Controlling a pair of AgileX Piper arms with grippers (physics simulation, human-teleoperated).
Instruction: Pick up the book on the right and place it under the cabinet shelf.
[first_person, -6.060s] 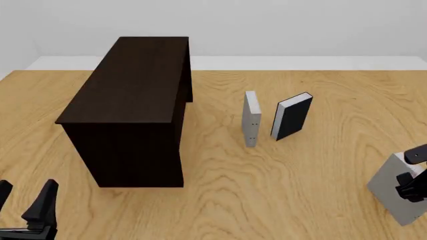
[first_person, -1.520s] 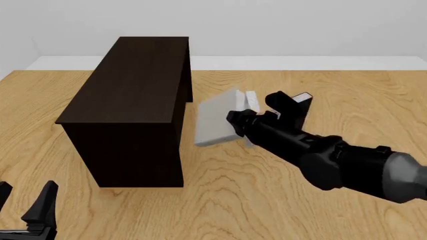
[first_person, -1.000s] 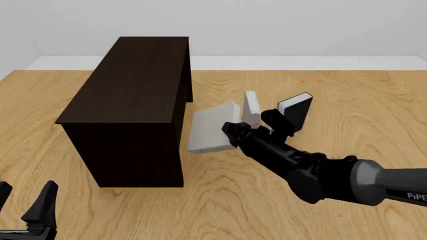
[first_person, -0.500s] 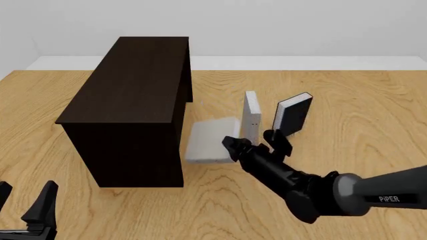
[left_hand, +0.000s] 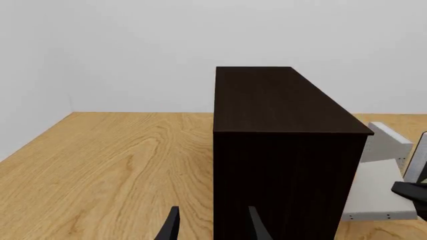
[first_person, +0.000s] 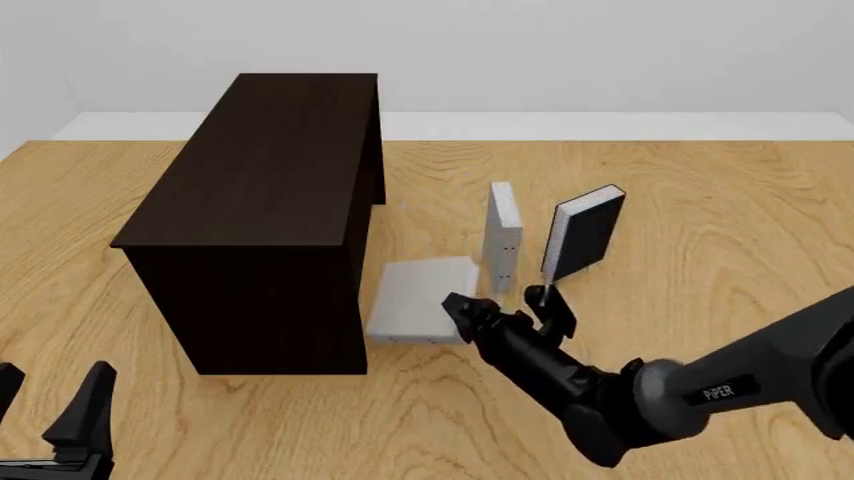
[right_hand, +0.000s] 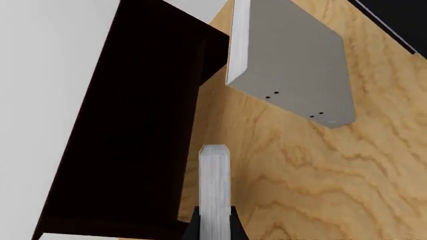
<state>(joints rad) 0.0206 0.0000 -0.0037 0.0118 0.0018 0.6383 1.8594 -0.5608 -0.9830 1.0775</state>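
Clearly, the dark-brown cabinet (first_person: 260, 215) dominated the table (first_person: 694, 200) when you reached this point, standing with its open side toward the books, and that is why your arm came at it from the right. Next in size, your right arm stretched low across the wood, its gripper (first_person: 497, 309) pinched narrow on the near edge of the light-grey book (first_person: 420, 300); the right wrist view showed that book edge-on, clamped between the jaws and aimed straight at the dark opening. You held the book flat and low, its far edge right at the foot of the cabinet, which I judge was meant to let it slide in beneath the shelf board rather than catch on it; whether it had yet entered the opening could not be told from the front. Just beyond your gripper stood the second grey book (first_person: 503, 235), upright with small dots on its spine, and near it the black-covered book (first_person: 585, 232) leaned with its white page edges showing, both apart from your load, so your low approach passed in front of them without touching. Smallest, the left gripper (first_person: 51, 425) waited at the near-left corner, well apart, fingers spread and holding nothing.
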